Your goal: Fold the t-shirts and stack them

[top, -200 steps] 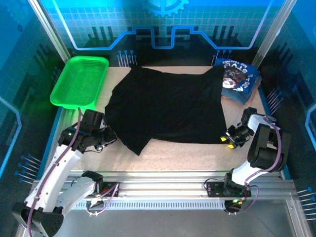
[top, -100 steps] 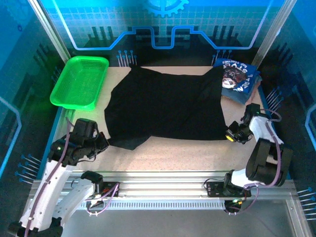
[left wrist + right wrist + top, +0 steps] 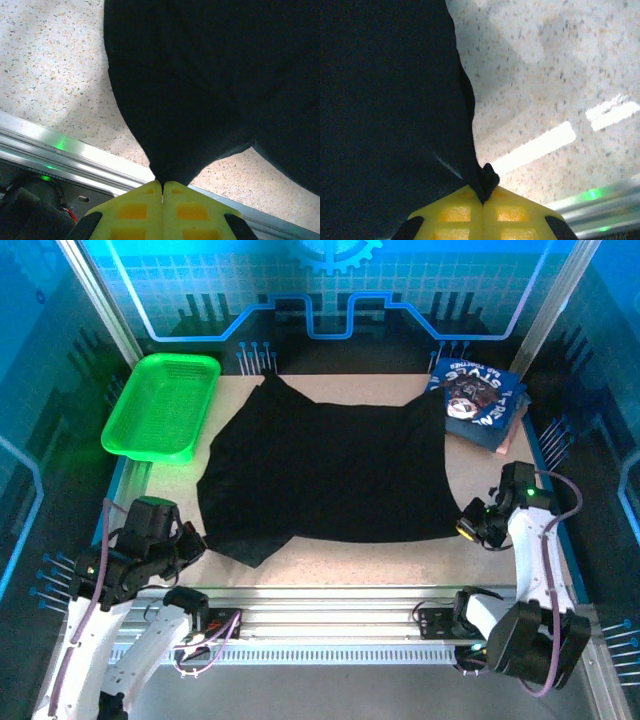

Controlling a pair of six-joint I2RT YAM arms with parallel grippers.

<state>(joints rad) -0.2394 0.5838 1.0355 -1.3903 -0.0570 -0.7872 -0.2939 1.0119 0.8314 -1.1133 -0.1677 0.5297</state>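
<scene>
Speckled table (image 3: 340, 560). Am dragging black t-shirt (image 3: 330, 465) nearward, left pincer (image 3: 163, 186) and right pincer (image 3: 483, 196) both clamped on hem corners; cloth sliding off blue t-shirts (image 3: 478, 400), flattening for folding.

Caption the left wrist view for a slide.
Left gripper shut on a corner of the black t-shirt, speckled table beneath.

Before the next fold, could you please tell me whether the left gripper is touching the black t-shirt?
Touching. The left wrist view shows the left gripper shut on a corner of the black t-shirt, fabric pinched between its tips.
</scene>
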